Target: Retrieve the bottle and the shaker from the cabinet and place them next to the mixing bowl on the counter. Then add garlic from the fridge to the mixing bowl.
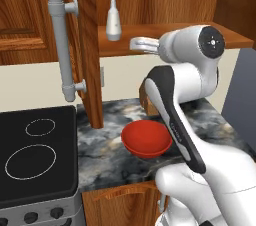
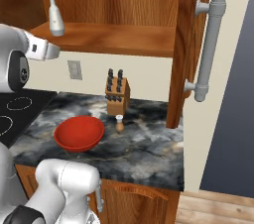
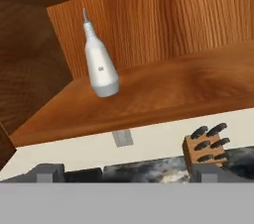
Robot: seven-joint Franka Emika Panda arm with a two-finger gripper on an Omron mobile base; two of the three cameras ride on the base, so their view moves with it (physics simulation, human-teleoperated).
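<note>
the bottle (image 1: 113,20) stood upright on the open cabinet shelf (image 2: 124,37), near the shelf's left end and close to the front edge; it was white-grey, with a rounded body that narrowed to a long thin neck and a pointed tip. it looked rigid and smooth, probably light, and its narrow base suggested that a sideways nudge would tip it; the neck seemed too thin for a sure hold, so the wide lower body, taken from the two sides, was judged the better place to close on. a small shaker (image 2: 119,124) already stood on the marbled worktop (image 2: 144,143), just in front of the knife block (image 2: 117,91) and a little to the right of the red mixing bowl (image 2: 78,133). the white arm was raised from the base with its elbow folded high, and its forearm reached towards the front edge of the shelf at about shelf height. the gripper (image 3: 126,173) was level with the shelf edge, below and short of the bottle, apart from it; only the two dark fingertips (image 3: 47,172) rose at the bottom of the hand view, set wide apart, so the jaws stood open and held nothing. the cabinet door (image 1: 75,45) hung open to the left, clear of the reach.
</note>
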